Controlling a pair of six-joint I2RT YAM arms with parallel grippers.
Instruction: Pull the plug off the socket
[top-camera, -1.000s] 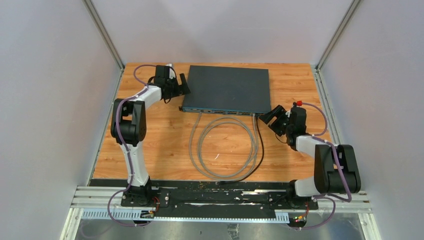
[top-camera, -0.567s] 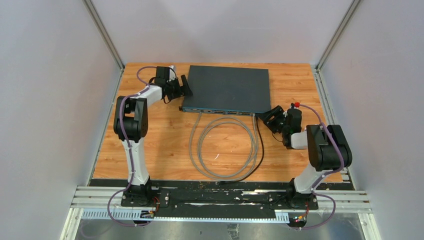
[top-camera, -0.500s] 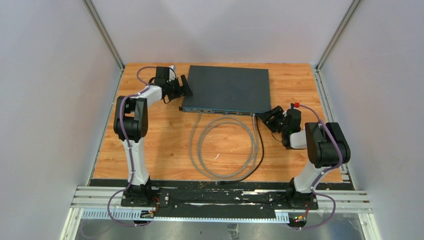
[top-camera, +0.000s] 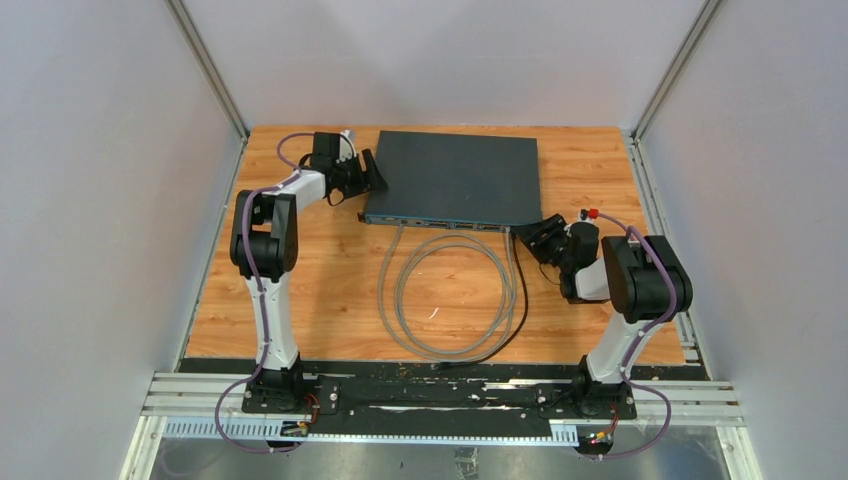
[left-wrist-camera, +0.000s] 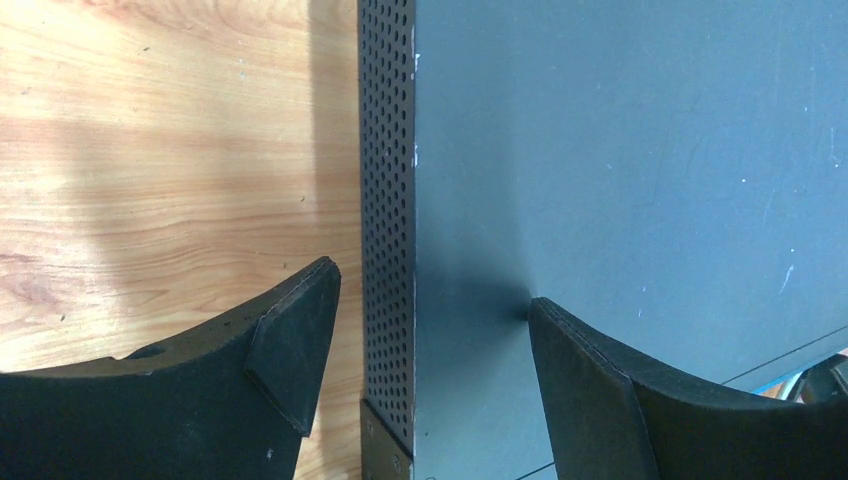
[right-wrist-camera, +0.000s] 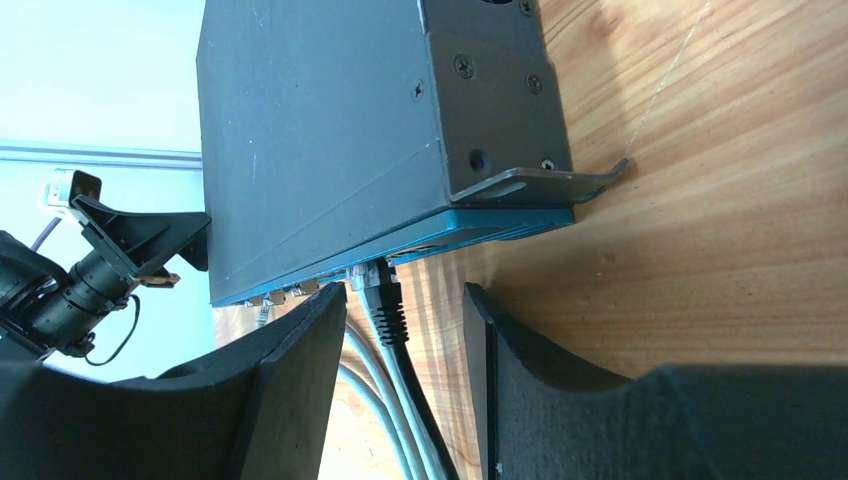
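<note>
The right gripper (right-wrist-camera: 405, 300) is seen with its jaws partly apart, 1 finger on each side of the black plug (right-wrist-camera: 378, 285), and a gap is left on both sides, wider on the side of the right-hand finger. No grip is shown yet.

The plug is seated in the last port at the right end of the front face of the network switch (right-wrist-camera: 310, 130), just beside the corner bracket. From it a black cable (right-wrist-camera: 410, 390) is led back between the fingers, towards the wrist. The plug's long axis is judged to run straight out of the front face, towards the near edge of the table (top-camera: 300, 290) and roughly along the fingers. The pull is therefore expected to be taken backwards along that line, not sideways.

The plug is reached far more readily by the right arm. The left gripper (left-wrist-camera: 430, 300) is held at the opposite, left edge of the switch, well apart from the plug. Its jaws are spread wide across the perforated side wall, 1 finger over the wood and 1 over the lid. Bracing of the switch is judged to be its likely part.

2 grey cables (top-camera: 400, 290) are plugged in further left and looped on the table.
</note>
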